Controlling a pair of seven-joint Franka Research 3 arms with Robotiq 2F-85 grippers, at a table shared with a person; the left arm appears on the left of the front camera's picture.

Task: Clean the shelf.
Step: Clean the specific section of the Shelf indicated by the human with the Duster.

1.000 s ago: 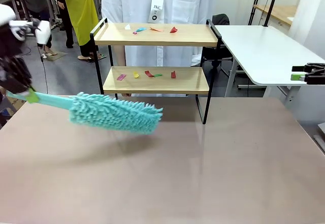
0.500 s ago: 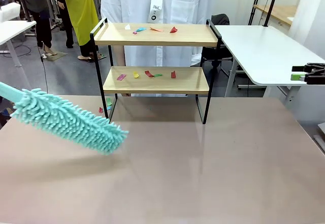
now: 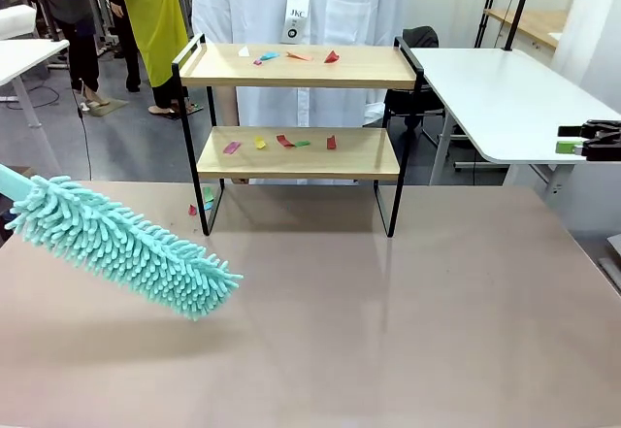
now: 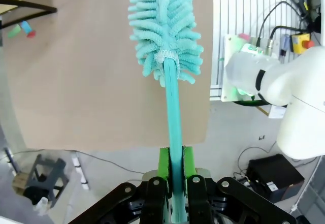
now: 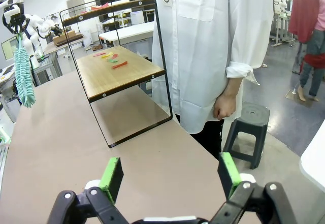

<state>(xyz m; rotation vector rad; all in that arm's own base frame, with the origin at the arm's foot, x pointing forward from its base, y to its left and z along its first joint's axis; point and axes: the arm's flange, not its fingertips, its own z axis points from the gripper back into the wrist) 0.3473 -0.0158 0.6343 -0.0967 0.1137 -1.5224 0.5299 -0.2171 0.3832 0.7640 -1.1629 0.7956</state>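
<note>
The shelf (image 3: 359,67) stands at 12 o'clock on the brown table (image 3: 408,331), just in front of a person in a white coat (image 3: 349,6). Little coloured paper bits (image 3: 282,141) lie on both boards. At 9 o'clock the fluffy teal duster (image 3: 126,248) hangs tilted over the table — the left gripper (image 4: 173,158) pinches its handle tight. The right gripper (image 5: 171,176) is spread wide, out at 3 o'clock.

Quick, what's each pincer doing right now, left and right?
Left pincer: closed on the handle of the teal duster.
Right pincer: open, holding nothing.
</note>
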